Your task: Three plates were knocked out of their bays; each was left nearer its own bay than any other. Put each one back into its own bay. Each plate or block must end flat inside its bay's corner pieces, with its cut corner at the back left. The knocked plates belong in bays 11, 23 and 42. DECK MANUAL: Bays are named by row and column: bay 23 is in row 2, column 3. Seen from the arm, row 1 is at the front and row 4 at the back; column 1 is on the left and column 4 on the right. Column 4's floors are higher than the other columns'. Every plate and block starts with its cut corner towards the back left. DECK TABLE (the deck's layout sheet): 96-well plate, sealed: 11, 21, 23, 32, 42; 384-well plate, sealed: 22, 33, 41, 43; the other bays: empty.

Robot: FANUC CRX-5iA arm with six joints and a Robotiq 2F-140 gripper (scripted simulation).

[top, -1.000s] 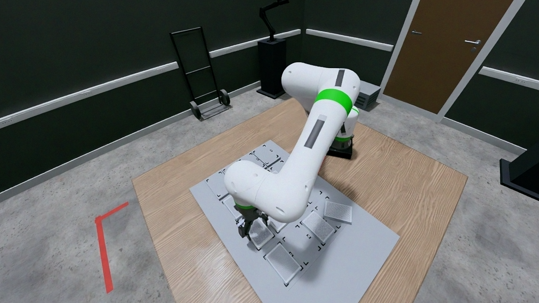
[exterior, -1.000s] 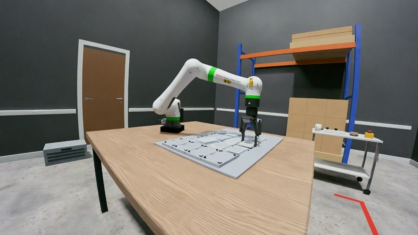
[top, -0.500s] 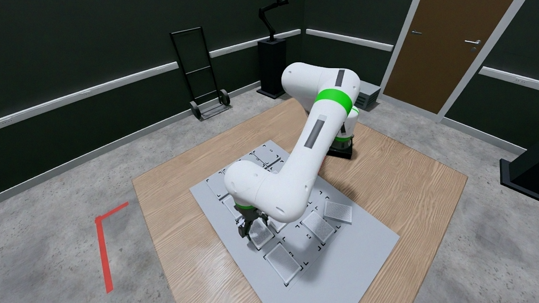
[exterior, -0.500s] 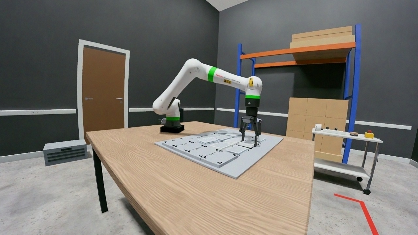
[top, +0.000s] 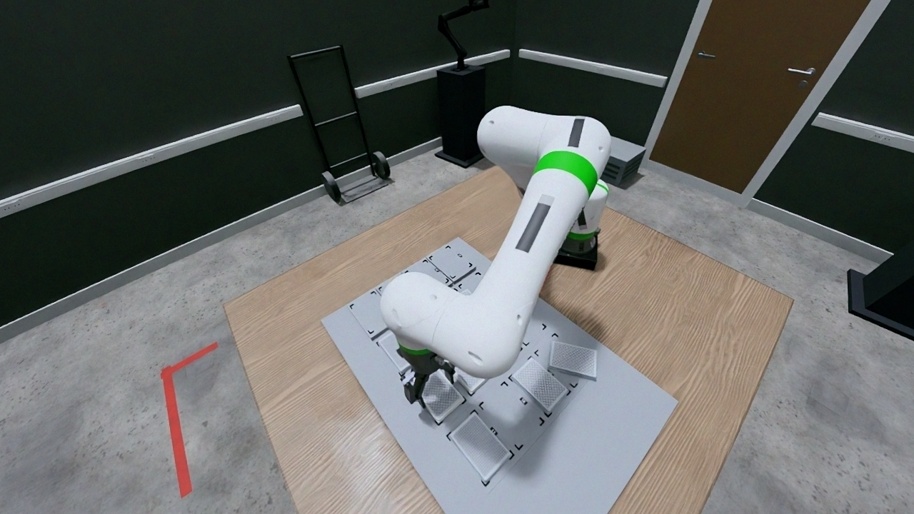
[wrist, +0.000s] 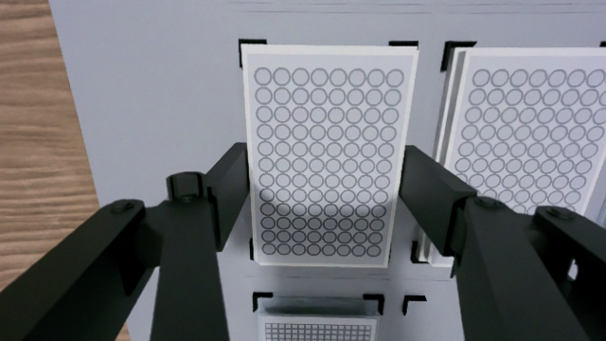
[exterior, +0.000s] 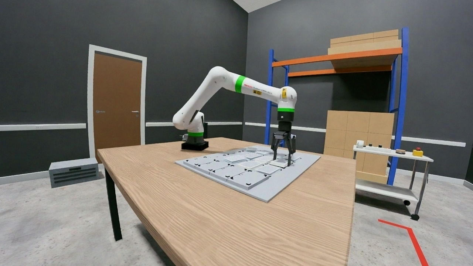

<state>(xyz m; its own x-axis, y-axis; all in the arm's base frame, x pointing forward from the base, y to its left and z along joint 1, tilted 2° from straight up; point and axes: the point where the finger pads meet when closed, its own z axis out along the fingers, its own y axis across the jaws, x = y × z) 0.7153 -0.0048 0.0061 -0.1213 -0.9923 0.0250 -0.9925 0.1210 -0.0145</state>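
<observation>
My gripper (wrist: 323, 166) (top: 429, 390) (exterior: 281, 158) is shut on the long sides of a sealed 96-well plate (wrist: 327, 118) (top: 443, 396) (exterior: 280, 163). It holds the plate level and low over a bay in the deck's back row, lined up with the black corner pieces (wrist: 251, 44). I cannot tell whether the plate rests on the floor. Another 96-well plate (wrist: 525, 128) sits in the neighbouring bay. Two more plates (top: 572, 358) (top: 540, 383) lie near the deck's front but only one looks turned against the bay lines. The arm hides the middle bays in the top view.
The grey deck (top: 594, 434) (exterior: 264, 193) (wrist: 156, 95) lies on a wooden table (top: 670, 306) (exterior: 231, 224) (wrist: 33, 142). A 384-well plate (wrist: 317, 329) sits in the bay beside the held plate. Another plate (top: 479, 445) sits in the back-row end bay.
</observation>
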